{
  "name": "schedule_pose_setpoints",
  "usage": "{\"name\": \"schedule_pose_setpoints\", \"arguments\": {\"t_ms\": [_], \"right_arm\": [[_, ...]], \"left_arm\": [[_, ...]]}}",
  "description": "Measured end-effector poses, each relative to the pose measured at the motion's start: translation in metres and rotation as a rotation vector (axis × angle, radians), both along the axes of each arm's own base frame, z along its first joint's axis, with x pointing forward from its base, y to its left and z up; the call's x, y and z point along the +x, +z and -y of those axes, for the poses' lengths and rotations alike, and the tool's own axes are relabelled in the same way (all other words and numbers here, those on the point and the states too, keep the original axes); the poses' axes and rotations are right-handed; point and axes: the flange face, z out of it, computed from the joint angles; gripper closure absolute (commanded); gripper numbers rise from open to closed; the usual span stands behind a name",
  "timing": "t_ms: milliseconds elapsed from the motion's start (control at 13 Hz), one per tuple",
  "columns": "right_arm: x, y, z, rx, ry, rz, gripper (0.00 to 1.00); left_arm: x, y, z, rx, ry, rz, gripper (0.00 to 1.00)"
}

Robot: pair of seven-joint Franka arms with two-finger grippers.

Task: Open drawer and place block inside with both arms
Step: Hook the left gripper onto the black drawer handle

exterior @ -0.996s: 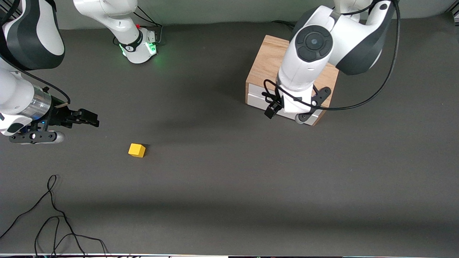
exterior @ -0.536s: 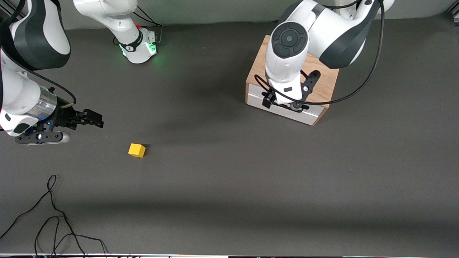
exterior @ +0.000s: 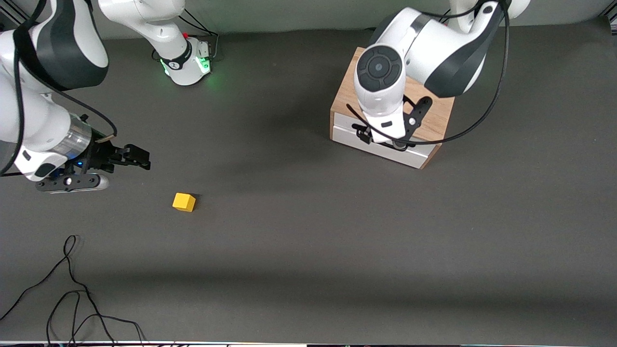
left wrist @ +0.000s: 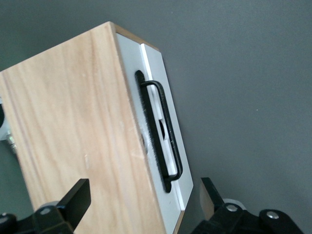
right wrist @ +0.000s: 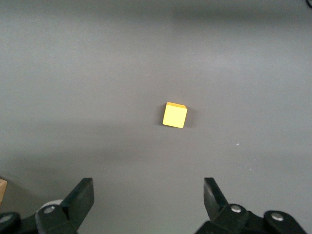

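Note:
The yellow block point(exterior: 184, 202) sits on the dark table toward the right arm's end; it also shows in the right wrist view point(right wrist: 175, 115). The right gripper point(exterior: 140, 161) is open and empty above the table, short of the block; its own view shows it point(right wrist: 147, 190) with the jaws wide apart. The oak cabinet point(exterior: 349, 91) stands toward the left arm's end, its drawer point(exterior: 344, 130) shut. The left gripper point(exterior: 383, 141) hangs over the cabinet's front edge, mostly hidden under its wrist. In the left wrist view it point(left wrist: 144, 195) is open above the white drawer front point(left wrist: 155, 68) and black handle point(left wrist: 168, 122).
Loose black cables point(exterior: 72, 289) lie on the table near the front camera at the right arm's end. The right arm's green-lit base point(exterior: 188, 65) stands at the table's back edge.
The left hand has drawn back from in front of the cabinet to over its front edge. The right gripper has moved closer to the block. The block and cabinet have not moved.

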Motion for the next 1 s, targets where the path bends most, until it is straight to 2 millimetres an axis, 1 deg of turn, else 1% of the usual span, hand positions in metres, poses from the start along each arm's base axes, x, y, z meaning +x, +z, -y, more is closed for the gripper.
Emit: {"name": "schedule_pose_setpoints", "arguments": {"t_ms": [153, 383, 460, 690, 996], "right_arm": [[-0.001, 0.0, -0.009, -0.014, 0.004, 0.002, 0.0], [-0.001, 0.0, -0.008, -0.019, 0.003, 0.003, 0.0], [-0.001, 0.0, -0.008, -0.019, 0.003, 0.003, 0.0], [-0.001, 0.0, -0.008, -0.02, 0.002, 0.003, 0.0], [-0.001, 0.0, -0.008, -0.02, 0.002, 0.003, 0.0]], "left_arm": [[0.003, -0.03, -0.001, -0.006, 0.001, 0.014, 0.0], [0.004, -0.072, -0.005, -0.019, 0.006, 0.041, 0.0], [0.003, -0.082, -0.007, -0.019, 0.007, 0.042, 0.0], [0.005, -0.101, -0.008, -0.008, 0.002, 0.046, 0.0], [0.01, -0.115, -0.005, -0.013, 0.016, 0.063, 0.0]]}}
